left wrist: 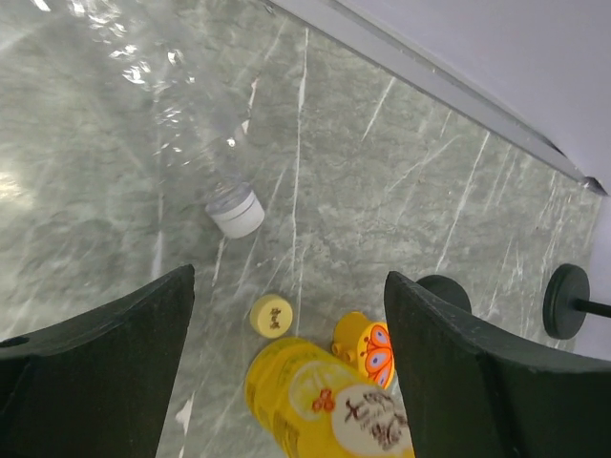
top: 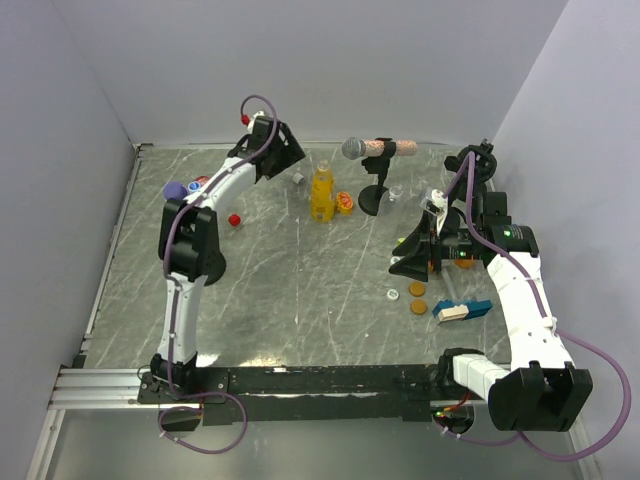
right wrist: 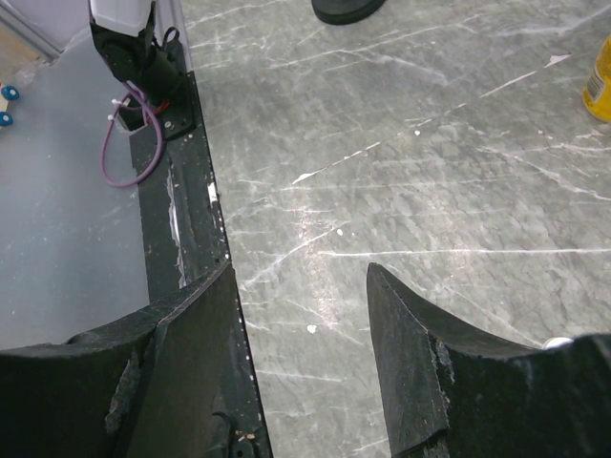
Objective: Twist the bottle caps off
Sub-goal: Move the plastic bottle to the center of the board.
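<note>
Bright, even overhead light, with glare patches on the marble table [left wrist: 38, 181] and soft shadows.

Overhead view and close left-wrist view share the yellow bottle [top: 321, 195] [left wrist: 325, 405].

- Robotics lab test cell for sure, nobody's home.
- Bare grey walls [top: 60, 150] box in a marble-look table [top: 300, 280].
- A black mounting rail [right wrist: 196, 219] with a looped purple cable [right wrist: 106, 153] runs ahead of the fingers [right wrist: 410, 353] of the right gripper [right wrist: 301, 272], off one side.
- Black stand bases [left wrist: 565, 301] sit out past the fingers [left wrist: 95, 363] of the left gripper [left wrist: 288, 277].
</note>
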